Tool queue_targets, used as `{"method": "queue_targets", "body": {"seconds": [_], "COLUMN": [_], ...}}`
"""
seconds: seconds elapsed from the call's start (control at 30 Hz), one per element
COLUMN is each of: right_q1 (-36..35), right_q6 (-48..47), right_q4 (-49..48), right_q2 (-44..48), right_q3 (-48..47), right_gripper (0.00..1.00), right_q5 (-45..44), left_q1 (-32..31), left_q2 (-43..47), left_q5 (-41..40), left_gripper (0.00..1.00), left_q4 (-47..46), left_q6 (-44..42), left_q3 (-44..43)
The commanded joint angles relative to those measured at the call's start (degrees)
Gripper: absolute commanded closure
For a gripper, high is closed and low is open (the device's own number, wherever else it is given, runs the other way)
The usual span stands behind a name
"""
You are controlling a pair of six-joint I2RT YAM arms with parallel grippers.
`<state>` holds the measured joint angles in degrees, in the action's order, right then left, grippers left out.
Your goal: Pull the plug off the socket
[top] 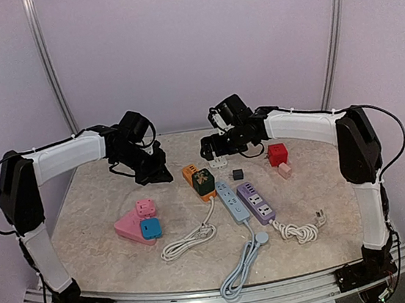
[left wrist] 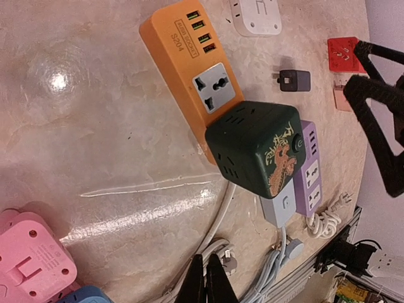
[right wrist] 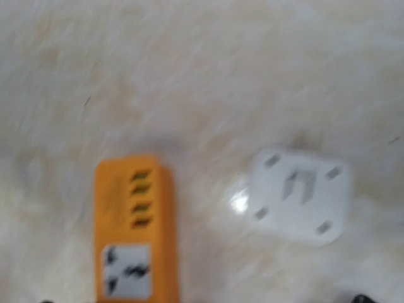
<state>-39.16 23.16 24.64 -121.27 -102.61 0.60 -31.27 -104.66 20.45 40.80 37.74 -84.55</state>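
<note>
A pink wedge-shaped block (top: 129, 228) is set toward the left edge of the worktop, with a pink cube (top: 145, 207) at its far side and a blue cube (top: 151, 229) against its right end. A pale blue strip (top: 232, 200) and a purple strip (top: 256, 202) are laid side by side near the middle, with their cords trailed toward the near edge. A red cube (top: 277, 155), a black adapter (top: 238, 173) and a white adapter (top: 219, 162) are placed nearer the far edge.

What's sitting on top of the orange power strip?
A dark green cube adapter covers one end of the orange power strip. One universal socket and four USB ports show; whatever lies beneath the cube is hidden.
</note>
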Motion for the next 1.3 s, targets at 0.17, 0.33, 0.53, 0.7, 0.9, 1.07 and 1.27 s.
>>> {"method": "queue_targets", "body": {"seconds": [0.17,0.33,0.53,0.7,0.9,1.07,1.27], "right_q1": [-6.29,-8.15,-9.62,-10.66,-11.45,-11.70,-12.85], "right_q6": [-2.21,-2.50,-2.67,-2.78,-2.73,-2.60,-3.09], "right_q4": [10.38,12.01,13.16,14.49,14.92,14.97,15.59], "right_q2": [-3.36,-5.92,-8.34,-10.17,-10.30,-10.30,-8.99], "right_q3": [-6.29,-8.32,-9.71,-11.34,-11.34,-10.65,-8.92], "right_gripper": [0.05,0.08,0.15,0.22,0.23,0.39,0.67], "right_q5": [-7.10,-7.46,-7.18,-7.36,-7.02,-7.24,-7.33], "left_q1": [1.54,1.64,1.88,1.98,2.00,2.04,2.30], "left_q2": [-0.55,-0.97,-1.16,-1.20,-1.46,-2.24,-3.96], "left_q5": [0.79,1.62,1.81,1.98,2.19,2.63,5.02], "left_gripper": [0.97,0.97,0.97,0.97,0.97,0.97,0.97], "left_q4": [-2.53,-2.99,-3.26,-3.84,-4.27,-4.95,-7.36], "left_q6": [1.64,1.64,1.64,1.88,1.82,2.04,3.57], "left_q3": [3.08,3.39,3.86,4.46,4.58,4.40,3.87]}}
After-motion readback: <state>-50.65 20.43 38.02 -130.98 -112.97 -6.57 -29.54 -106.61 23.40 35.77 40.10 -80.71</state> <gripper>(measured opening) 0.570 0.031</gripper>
